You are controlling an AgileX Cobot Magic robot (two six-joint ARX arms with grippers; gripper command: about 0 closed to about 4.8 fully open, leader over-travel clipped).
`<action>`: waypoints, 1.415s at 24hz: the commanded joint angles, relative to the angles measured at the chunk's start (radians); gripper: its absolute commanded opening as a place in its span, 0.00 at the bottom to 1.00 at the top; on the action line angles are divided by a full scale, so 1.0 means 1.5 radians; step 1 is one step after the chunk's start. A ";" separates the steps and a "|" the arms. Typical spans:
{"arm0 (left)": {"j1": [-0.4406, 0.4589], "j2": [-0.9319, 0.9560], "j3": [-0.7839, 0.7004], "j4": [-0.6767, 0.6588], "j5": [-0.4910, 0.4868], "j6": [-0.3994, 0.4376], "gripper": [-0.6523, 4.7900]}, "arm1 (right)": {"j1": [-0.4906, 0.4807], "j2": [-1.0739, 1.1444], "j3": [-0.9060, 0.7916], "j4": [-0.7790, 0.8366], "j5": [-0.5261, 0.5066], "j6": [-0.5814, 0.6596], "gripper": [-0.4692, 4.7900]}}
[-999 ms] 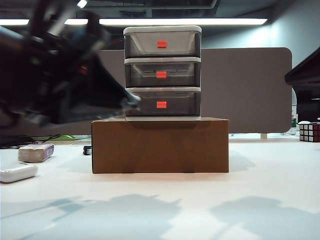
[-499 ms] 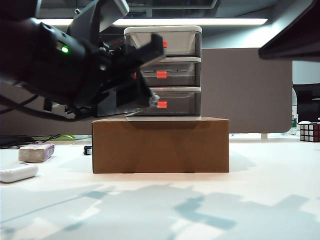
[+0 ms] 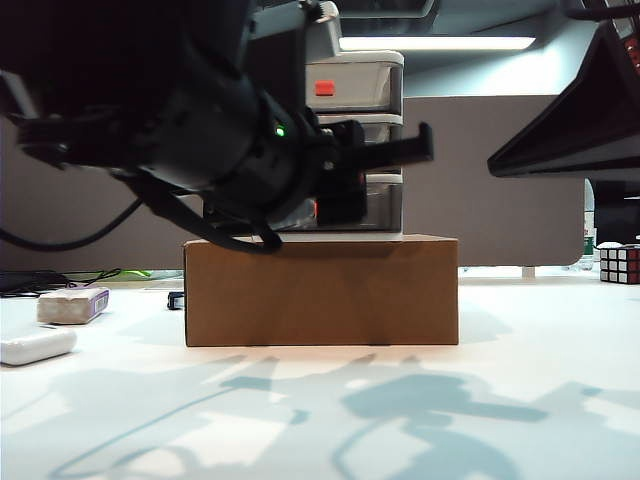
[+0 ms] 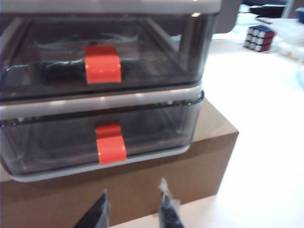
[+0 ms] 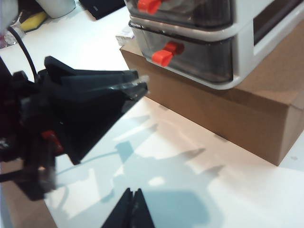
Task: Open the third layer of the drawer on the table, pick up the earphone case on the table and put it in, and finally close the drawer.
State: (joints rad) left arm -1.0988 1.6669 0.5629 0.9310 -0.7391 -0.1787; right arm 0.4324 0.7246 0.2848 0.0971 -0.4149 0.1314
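The left tool (image 4: 134, 209), tips a little apart and empty, hangs just before the third layer (image 4: 110, 142); line up with its red tag. The right tool (image 5: 131, 209), tips together, waits beside.

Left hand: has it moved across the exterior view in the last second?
Yes. The left hand has swept rightward, from left of the white-framed, smoky-grey three-tier drawer unit to in front of it, above the brown cardboard box.

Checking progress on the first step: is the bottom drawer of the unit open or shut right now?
Shut. In the left wrist view the third layer sits flush in the drawer frame, its red tag untouched; the left hand hovers apart just before it.
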 commanded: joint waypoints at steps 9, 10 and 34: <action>0.003 0.042 0.046 0.021 -0.071 -0.008 0.36 | 0.000 0.005 0.005 0.029 -0.004 -0.006 0.08; 0.003 0.048 0.053 0.024 -0.071 -0.008 0.36 | 0.000 0.005 0.005 0.029 -0.004 -0.006 0.08; 0.047 0.077 0.081 0.030 -0.043 0.004 0.36 | 0.000 0.005 0.005 0.043 -0.004 -0.006 0.08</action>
State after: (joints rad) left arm -1.0328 1.7802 0.6769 0.9615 -0.8120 -0.1726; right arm 0.4324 0.7345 0.2848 0.1436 -0.4194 0.1261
